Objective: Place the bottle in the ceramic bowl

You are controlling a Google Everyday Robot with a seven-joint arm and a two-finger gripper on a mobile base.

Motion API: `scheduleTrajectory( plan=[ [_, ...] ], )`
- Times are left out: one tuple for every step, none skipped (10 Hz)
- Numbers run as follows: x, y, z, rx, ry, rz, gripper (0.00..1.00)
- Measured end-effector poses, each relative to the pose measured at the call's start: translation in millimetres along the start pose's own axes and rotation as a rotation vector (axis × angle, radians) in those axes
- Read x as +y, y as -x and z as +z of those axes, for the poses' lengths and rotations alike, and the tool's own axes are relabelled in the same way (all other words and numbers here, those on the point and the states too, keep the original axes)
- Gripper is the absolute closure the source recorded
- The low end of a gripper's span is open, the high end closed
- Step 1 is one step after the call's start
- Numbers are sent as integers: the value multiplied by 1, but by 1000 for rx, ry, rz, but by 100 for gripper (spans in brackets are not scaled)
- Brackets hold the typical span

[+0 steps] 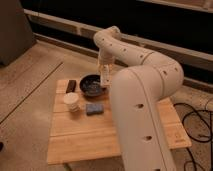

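Look at your gripper (105, 79). It hangs at the right edge of the bowl (92, 85), well above the rim. It is closed on the bottle (105, 76). The bottle looks white and stands about upright in the gripper, over the bowl's right side. You cannot tell if the bottle touches the bowl.

The bowl is dark and round. It sits near the back of the wooden worktop (85, 135).

You have other things close by. A dark little block (71, 86) lies just left of the bowl. A white cup (72, 102) stands in front of the bowl, a bit to the left. A blue-grey sponge (93, 108) lies just beside the cup, in front of the bowl.

Your big white arm (135, 55) bends over from the right and comes down towards the bowl. Its thick part (140, 125) hides the right side of the worktop from you.

Black cables (197, 120) lie on the floor to the right, close to the worktop.
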Motion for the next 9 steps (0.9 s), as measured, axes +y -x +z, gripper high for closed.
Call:
scheduleTrajectory(
  plan=[
    [16,1,14,27,18,-15,100],
    [28,2,25,49,37,-24,100],
    [38,2,34,65,58,-20,100],
    [52,7,46,70,90,-6,100],
    [56,12,50,58,99,-2,100],
    [58,18,57,46,104,1,100],
    [56,20,66,46,103,3,100],
    [55,16,75,63,100,5,100],
    [53,8,84,95,96,9,100]
  ],
)
